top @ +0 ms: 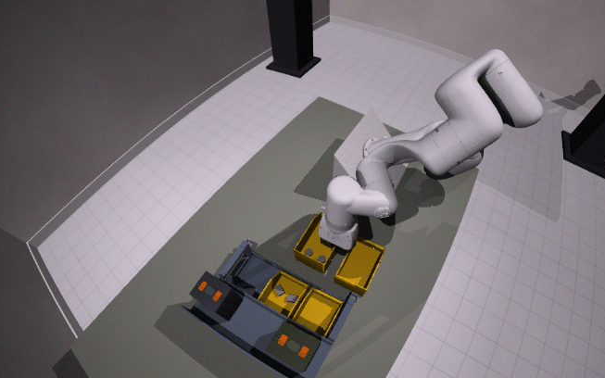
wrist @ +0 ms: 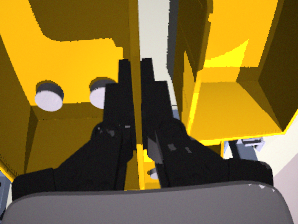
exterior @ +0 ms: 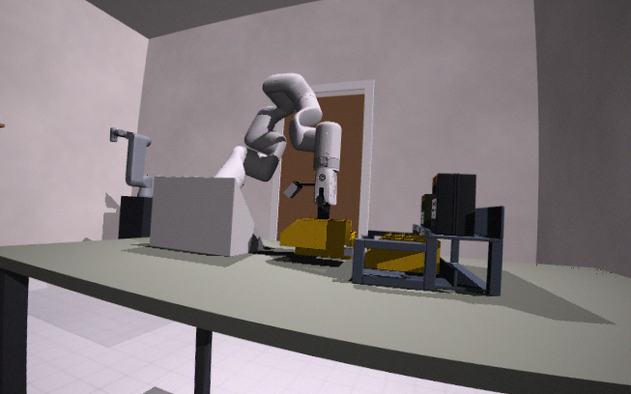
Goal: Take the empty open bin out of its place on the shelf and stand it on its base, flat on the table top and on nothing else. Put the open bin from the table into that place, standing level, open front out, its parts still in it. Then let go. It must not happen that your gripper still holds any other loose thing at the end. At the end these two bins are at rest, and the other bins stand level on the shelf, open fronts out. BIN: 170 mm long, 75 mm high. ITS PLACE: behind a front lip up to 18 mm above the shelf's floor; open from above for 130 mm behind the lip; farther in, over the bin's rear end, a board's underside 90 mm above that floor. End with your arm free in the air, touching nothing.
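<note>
We're over the table (exterior: 170, 289) now, and the gripper (wrist: 135, 72) points straight down, its black fingers clamped on the thin yellow side wall of the bin with parts (top: 312, 245). The wrist view shows that wall running up between the two fingers, one finger inside the bin, the other outside it. Two pale round parts (wrist: 48, 96) lie on the bin's floor, just left of the fingers.

From the side, we see this bin (exterior: 315, 237) tilted, one end lifted above its shadow on the table; whether the other end touches the table top we cannot tell. Just beside it, on the arm's far side in the top view, the empty bin (top: 359, 266) stands on the table with nothing in it. The two yellow bins lie side by side, a narrow gap between them.

Ahead of them is the blue-grey shelf (top: 247, 247). Two more yellow bins stand in it: one with grey parts (top: 284, 292), one bare (top: 317, 310). The place at the shelf's left end (top: 246, 273) is open. A black box (top: 214, 296) and a dark green box (top: 293, 346), both with orange marks, rest on the shelf's top board
</note>
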